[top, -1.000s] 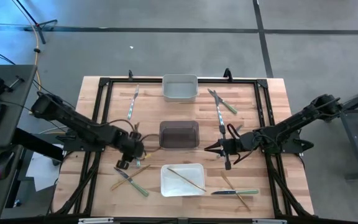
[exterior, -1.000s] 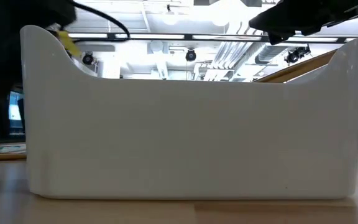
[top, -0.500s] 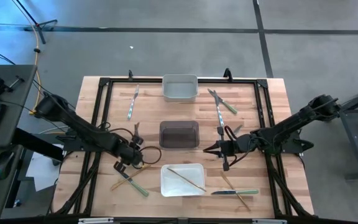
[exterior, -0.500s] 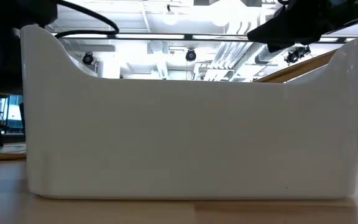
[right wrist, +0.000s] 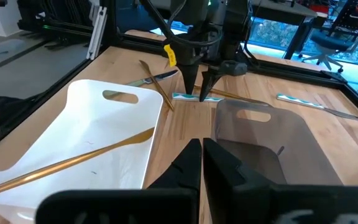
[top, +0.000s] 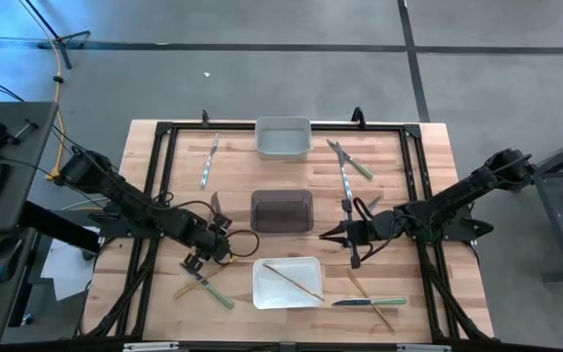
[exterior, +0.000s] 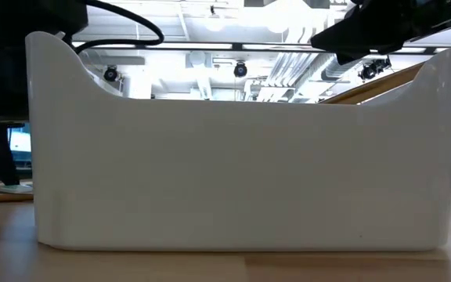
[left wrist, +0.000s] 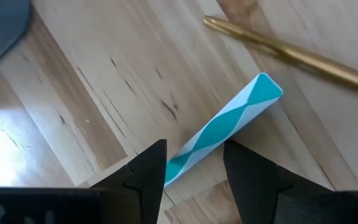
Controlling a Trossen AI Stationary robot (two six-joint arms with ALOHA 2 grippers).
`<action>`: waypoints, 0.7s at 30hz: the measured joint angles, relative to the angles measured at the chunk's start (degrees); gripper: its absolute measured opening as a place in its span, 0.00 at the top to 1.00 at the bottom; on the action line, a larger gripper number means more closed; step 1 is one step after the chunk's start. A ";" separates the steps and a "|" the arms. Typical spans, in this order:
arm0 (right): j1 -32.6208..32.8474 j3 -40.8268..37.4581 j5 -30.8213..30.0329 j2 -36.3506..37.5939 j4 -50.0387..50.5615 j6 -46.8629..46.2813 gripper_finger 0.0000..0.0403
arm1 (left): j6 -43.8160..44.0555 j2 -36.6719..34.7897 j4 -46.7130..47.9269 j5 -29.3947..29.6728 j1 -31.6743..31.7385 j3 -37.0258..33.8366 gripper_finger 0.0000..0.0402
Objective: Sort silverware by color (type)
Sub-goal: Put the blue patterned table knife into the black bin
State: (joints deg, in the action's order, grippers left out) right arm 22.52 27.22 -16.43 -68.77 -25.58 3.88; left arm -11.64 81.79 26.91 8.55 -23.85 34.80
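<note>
Item: blue utensil point(left wrist: 225, 129), pale blue-and-teal patterned handle; lies flat on the table point(top: 145, 176), left of the white bin point(top: 286, 282) and below-left of the dark bin point(top: 281, 210) in the high view.

Tool: left gripper point(top: 215, 249); fingers partly open, holding nothing; poised directly over the utensil, one finger point(left wrist: 148, 171) on each side of the handle's near end; whether the tips touch the wood, cannot tell.

Key relation: the handle's long axis runs slantwise out through the gap between the fingers, away from the wrist, so they bracket its narrow width; judged well set for closing across it; little sideways correction looks needed.

Neighbour: gold utensil point(left wrist: 291, 55), lying just beyond the blue handle's far tip, apart from it; a slight risk of being nudged.

Nearer arm: left, by far.

Right gripper point(top: 352, 235): fingers closed, empty; waits right of the dark bin.

Also: one gold utensil point(top: 294, 280) lies in the white bin.
</note>
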 joint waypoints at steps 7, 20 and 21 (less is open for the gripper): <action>0.00 0.00 0.00 0.00 0.00 0.01 1.00 | -0.07 2.43 -0.35 -0.97 0.23 0.38 0.76; 0.00 0.00 0.00 0.02 -0.41 0.00 1.00 | -0.47 -0.91 4.06 5.22 0.31 3.65 0.96; 0.00 0.00 0.00 0.02 -0.44 0.00 1.00 | -0.31 -1.41 4.83 5.19 0.39 3.94 0.96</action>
State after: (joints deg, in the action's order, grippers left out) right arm 22.52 27.22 -16.43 -68.75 -26.02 3.88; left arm -11.95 80.37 31.74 13.74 -23.46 38.74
